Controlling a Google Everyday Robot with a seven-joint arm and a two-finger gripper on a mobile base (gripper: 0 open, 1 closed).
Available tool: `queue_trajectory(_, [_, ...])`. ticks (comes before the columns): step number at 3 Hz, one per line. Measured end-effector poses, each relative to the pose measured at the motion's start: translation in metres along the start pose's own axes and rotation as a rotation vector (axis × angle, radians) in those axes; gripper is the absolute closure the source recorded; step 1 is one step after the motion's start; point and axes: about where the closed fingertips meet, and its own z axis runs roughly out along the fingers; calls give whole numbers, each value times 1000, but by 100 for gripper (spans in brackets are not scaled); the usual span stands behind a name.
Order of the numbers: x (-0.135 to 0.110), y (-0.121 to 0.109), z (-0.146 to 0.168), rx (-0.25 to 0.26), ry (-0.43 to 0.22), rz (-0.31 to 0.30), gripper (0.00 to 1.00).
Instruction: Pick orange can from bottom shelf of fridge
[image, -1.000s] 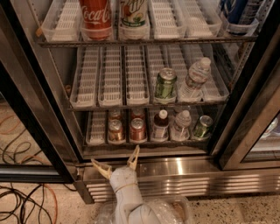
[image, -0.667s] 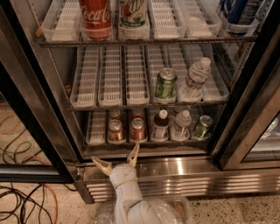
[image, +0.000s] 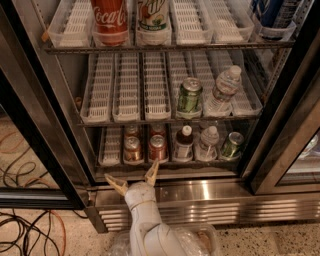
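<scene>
Speckled flooring with loose cables (image: 27, 227) at the left runs up to the fridge (image: 215, 192), whose wire racks are in plain view above a stainless base. On the bottom shelf (image: 111, 148), a surface fitted with white lane trays, the orange can (image: 132, 149) stands upright at the near edge in the second lane from the left. The lane to its left is bare, and the redder can (image: 158, 147) stands just beside it on the right. Farther right stand a dark bottle (image: 183, 144), a water bottle (image: 207, 143) and a green can (image: 231, 145). The end effector (image: 134, 179) hovers low before the steel base, just below and nearer than the orange can, its two fingers spread wide and holding nothing.

The can is probably light, stiff along its height yet thin-walled, and perhaps slick if chilled, so a moderate squeeze at mid-body should serve. The gap to the redder can looks narrow. One finger would need to slip between them while the other takes the bare-lane side. Reaching too deep could nudge another can (image: 131, 131) standing behind it.
</scene>
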Motion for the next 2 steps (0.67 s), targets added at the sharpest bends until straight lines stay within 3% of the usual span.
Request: queue_trajectory(2, [0,0,0,0,0,0,42])
